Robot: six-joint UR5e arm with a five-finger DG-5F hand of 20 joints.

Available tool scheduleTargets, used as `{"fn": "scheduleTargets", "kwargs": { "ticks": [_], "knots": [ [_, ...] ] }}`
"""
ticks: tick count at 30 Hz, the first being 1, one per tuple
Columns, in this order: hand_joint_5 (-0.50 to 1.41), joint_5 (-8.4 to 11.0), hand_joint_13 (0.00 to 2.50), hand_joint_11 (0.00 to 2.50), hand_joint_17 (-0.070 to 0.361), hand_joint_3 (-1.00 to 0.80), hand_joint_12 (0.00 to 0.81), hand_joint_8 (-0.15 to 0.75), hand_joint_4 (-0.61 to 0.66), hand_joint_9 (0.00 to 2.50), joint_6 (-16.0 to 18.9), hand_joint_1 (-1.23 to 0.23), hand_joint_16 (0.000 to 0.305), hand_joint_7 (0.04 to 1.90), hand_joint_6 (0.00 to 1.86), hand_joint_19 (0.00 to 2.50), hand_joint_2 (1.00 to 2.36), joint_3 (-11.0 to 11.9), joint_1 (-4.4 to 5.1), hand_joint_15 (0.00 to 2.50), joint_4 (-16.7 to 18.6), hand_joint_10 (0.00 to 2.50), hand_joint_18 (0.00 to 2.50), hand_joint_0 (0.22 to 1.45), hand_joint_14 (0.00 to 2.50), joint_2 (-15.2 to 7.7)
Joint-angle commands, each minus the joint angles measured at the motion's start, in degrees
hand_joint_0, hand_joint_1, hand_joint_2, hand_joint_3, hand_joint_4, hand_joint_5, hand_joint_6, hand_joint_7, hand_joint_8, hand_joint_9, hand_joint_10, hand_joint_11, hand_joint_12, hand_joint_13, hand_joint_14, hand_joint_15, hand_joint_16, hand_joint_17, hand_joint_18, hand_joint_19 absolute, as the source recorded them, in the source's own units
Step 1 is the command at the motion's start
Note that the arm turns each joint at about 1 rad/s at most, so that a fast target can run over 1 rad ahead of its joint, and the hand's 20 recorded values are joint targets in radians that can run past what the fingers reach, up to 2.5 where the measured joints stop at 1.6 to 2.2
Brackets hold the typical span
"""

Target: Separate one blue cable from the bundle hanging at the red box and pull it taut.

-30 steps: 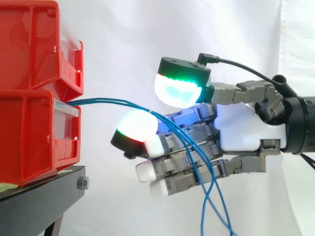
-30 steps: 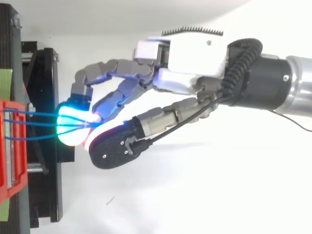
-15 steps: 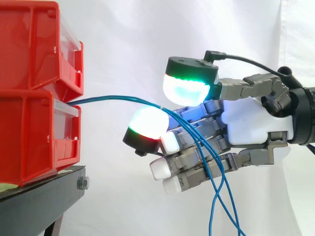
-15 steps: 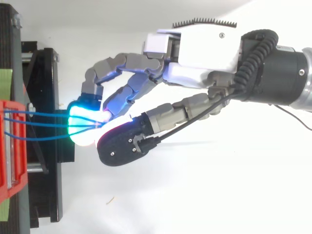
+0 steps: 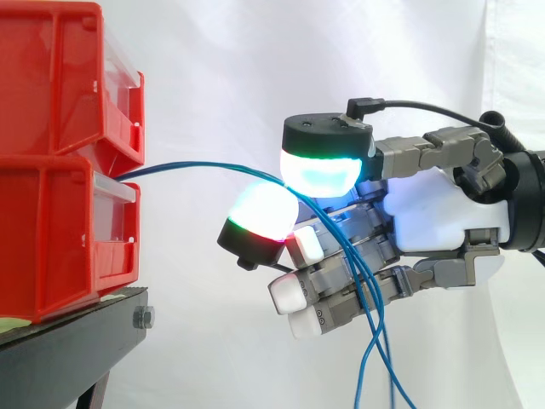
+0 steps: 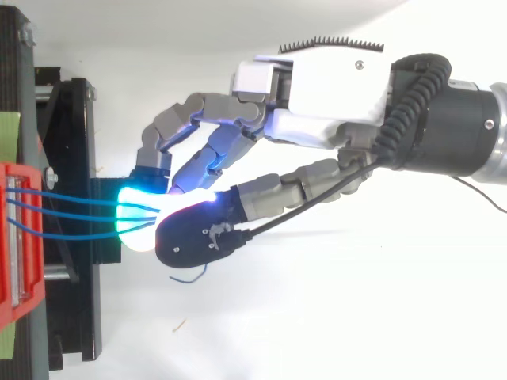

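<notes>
So, fingers [image 5: 260, 217]: mine were curled, the thumb's glowing pad above and one finger's pad below, closed around the blue cables [image 5: 196, 166]. I could not tell whether one strand or several sat in the pinch.
Hand [image 5: 434, 213]: level with the lower red bin [image 5: 51, 230], near its front but apart from it.
Cables' place: in the top view three strands left the bin's front side by side. They ran in a shallow arch to my pads, then draped over my other fingers and hung loose below.
Support: the bins stood stacked on a black stand [image 5: 77, 341].
Handling: I judged the strands thin, light and limp, with a sheath that was probably slick. They would slide through a soft pinch and bend wherever pressed.
Where to hold: on one strand alone, in the span between bin and pads where they lay apart, pressed firmly pad to pad.
Stage: the bundle was gathered, no strand was clearly singled out, and the arch was slack, so nothing was taut yet.
</notes>
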Motion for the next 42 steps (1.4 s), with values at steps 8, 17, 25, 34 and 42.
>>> {"fn": "scheduleTargets", "kwargs": {
  "ticks": [8,17,25,34,42],
  "knots": [
    [-0.21,0.23,0.84,0.85,0.076,-0.17,0.338,0.331,0.14,0.91,-0.14,-0.8,0.034,0.9,0.95,0.26,1.01,-0.01,0.24,0.36,0.09,0.02,0.66,0.66,0.01,0.0],
    [-0.2,0.23,0.88,0.92,0.067,-0.5,0.325,0.328,0.14,0.96,-0.58,-0.84,0.03,0.97,0.95,0.29,1.0,-0.01,0.24,0.39,0.18,0.02,0.7,0.68,0.01,0.0],
    [-0.18,0.23,0.9,0.93,0.073,-0.5,0.333,0.335,0.13,1.0,-0.85,-0.67,0.032,0.97,0.94,0.35,1.0,-0.01,0.24,0.42,0.35,0.02,0.73,0.56,0.02,0.0],
    [-0.18,0.23,0.9,0.89,0.092,-0.23,0.359,0.35,0.07,0.97,-0.94,-0.72,0.041,1.02,0.92,0.41,1.01,0.08,0.24,0.44,0.35,0.02,0.79,0.61,0.02,0.0],
    [-0.2,0.23,0.87,0.91,0.084,-0.29,0.347,0.309,0.02,0.89,-1.37,-0.82,0.037,1.02,0.93,0.44,1.01,-0.01,0.24,0.46,0.44,0.02,0.77,0.66,0.02,0.0]
  ]
}}
